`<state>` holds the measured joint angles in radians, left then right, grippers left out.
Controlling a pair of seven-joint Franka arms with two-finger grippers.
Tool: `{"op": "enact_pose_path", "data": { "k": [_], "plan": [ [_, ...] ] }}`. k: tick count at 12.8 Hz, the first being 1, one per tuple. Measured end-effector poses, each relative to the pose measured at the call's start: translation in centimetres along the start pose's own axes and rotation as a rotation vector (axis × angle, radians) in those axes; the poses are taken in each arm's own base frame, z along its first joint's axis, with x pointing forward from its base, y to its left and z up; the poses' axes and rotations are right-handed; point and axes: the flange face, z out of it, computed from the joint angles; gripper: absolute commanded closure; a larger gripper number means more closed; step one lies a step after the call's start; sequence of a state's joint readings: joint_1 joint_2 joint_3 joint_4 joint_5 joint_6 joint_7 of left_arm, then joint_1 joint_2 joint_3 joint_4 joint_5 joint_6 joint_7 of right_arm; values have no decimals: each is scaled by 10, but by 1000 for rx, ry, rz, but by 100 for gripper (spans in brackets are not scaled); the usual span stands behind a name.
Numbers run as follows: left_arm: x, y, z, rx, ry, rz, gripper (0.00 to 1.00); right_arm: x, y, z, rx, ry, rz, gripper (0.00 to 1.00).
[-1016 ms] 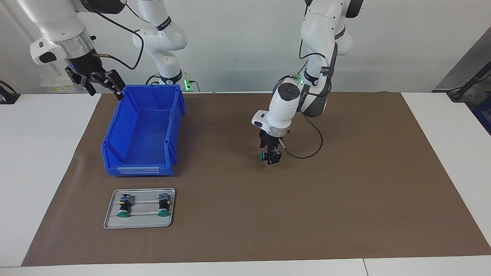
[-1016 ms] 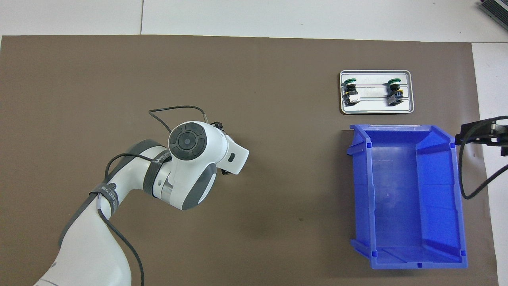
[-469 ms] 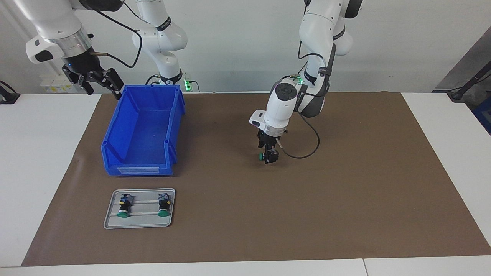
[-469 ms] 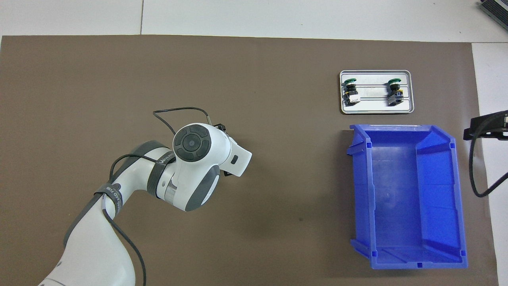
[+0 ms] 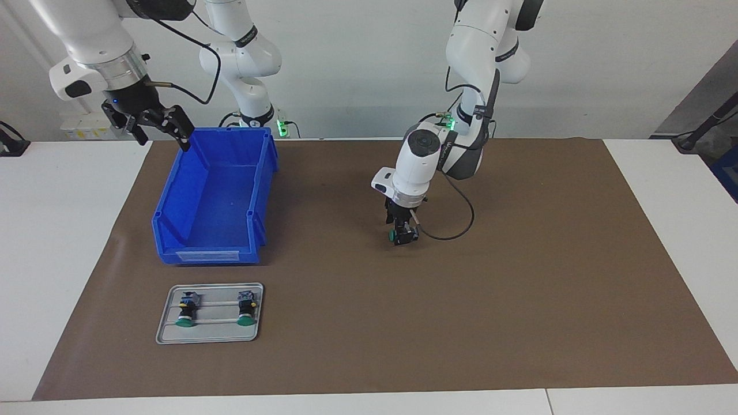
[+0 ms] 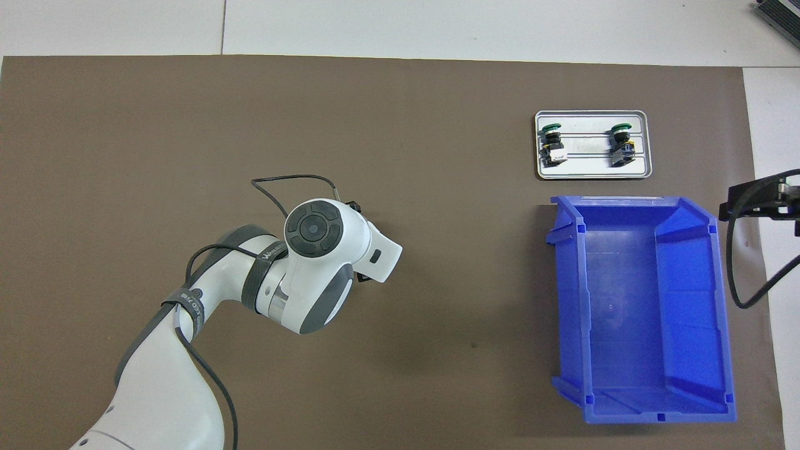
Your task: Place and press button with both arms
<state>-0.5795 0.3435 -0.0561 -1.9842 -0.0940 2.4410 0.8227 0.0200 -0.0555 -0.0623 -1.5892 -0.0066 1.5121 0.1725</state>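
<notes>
A green-capped button (image 5: pixel 393 235) with a black body lies sideways in my left gripper (image 5: pixel 402 236), which is still open but closing on it just above the brown mat (image 5: pixel 519 276) near the table's middle. In the overhead view the left arm's white wrist (image 6: pixel 325 240) hides both this gripper and its button. Two more buttons (image 5: pixel 185 311) (image 5: pixel 247 309) lie in a small metal tray (image 5: pixel 167 333), also seen from overhead (image 6: pixel 592 169). My right gripper (image 5: pixel 161 134) hangs open in the air over the blue bin's corner nearest the robots; its black fingers (image 6: pixel 759 203) show beside the bin in the overhead view.
An empty blue plastic bin (image 5: pixel 173 202) stands on the mat toward the right arm's end, nearer to the robots than the tray; from overhead the bin (image 6: pixel 565 300) lies just below the tray. A black cable (image 5: pixel 455 230) loops from the left wrist over the mat.
The left arm has shifted a little toward the right arm's end and lowered its open gripper around the button. The right gripper has swung slightly back toward the bin.
</notes>
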Motion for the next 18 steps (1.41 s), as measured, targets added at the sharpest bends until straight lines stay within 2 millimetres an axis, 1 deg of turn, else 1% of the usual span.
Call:
{"op": "enact_pose_path", "data": {
  "k": [1,5,6,7,10,11,13,14,17,18],
  "plan": [
    [1,2,1,-3,-1,3,26,0,0,0,0,0,0,0],
    [0,6,6,-2,-1,4,27,0,1,-1,1,2,2,0],
    [-1,7,8,0,0,4,31,0,0,-3,1,4,-2,0],
    [-2,7,9,1,1,3,41,-1,-1,-4,1,6,-6,0],
    [-1,8,9,6,6,3,54,-1,-2,-5,2,8,-10,0],
    [0,9,9,6,7,4,61,-1,-2,-5,2,8,-9,0],
    [1,9,9,9,9,4,78,-1,-1,-5,2,8,-8,0],
    [0,9,9,10,10,3,85,-1,-1,-5,2,8,-8,0],
    [-1,6,8,14,10,-2,100,-1,-1,-5,2,8,-9,0],
    [-2,5,8,15,10,-3,100,-1,-1,-5,2,8,-9,0]
  ]
}}
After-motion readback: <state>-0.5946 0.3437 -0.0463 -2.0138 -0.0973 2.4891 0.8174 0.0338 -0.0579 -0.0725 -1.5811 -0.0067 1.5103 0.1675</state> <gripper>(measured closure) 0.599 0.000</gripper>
